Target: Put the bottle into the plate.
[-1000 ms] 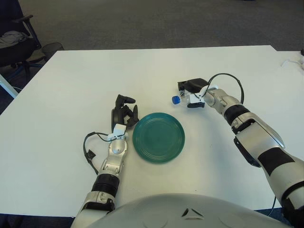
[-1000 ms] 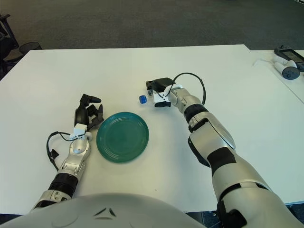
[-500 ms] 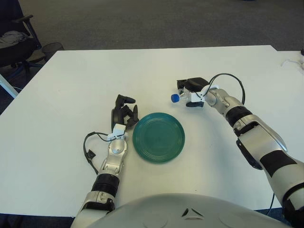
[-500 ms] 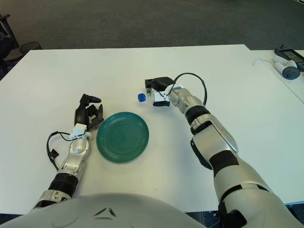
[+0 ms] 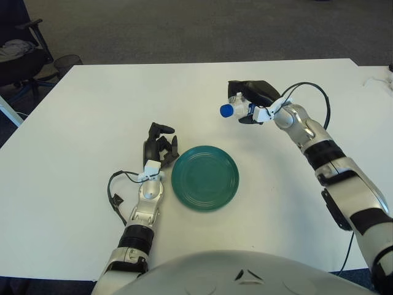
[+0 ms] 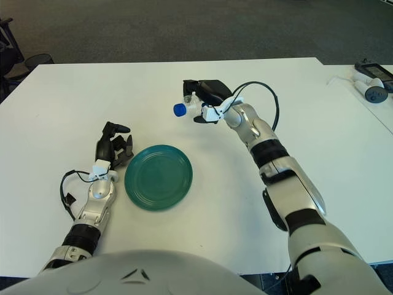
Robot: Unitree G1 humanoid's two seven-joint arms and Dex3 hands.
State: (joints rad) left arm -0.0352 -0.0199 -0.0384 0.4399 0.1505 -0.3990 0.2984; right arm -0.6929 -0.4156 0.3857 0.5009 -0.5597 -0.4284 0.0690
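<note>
Holding one bottle [image 5: 236, 108] up off the desk [image 5: 92, 123], my right hand [image 5: 250, 99] has its dark fingers [image 5: 258, 92] wrapped around the clear body. It lies roughly sideways in the grip, blue cap [image 5: 226, 110] pointing toward my left. I see it above the bare white surface, beyond the plate [image 5: 205, 177] and a little to the right of it, well apart from the rim. Most of the bottle's body is covered by the fingers, so I can make out little more than the cap and a short clear stretch behind it.

One green plate sits near my side of the desk, round, flat on the surface, with nothing in it.

My left hand [image 5: 158, 145] shows just beside the plate's left rim, dark fingers loosely curled upward and holding nothing. I cannot tell whether its fingertips touch the rim. A black cable [image 5: 115, 190] loops beside that forearm.

At the far right edge of the right eye view, some small devices [image 6: 372, 80] with a white cord lie on a neighbouring surface, partly cut off. A dark chair [image 5: 21, 55] stands on the grey carpet [image 5: 184, 31] at the upper left, also cropped by the frame edge.
</note>
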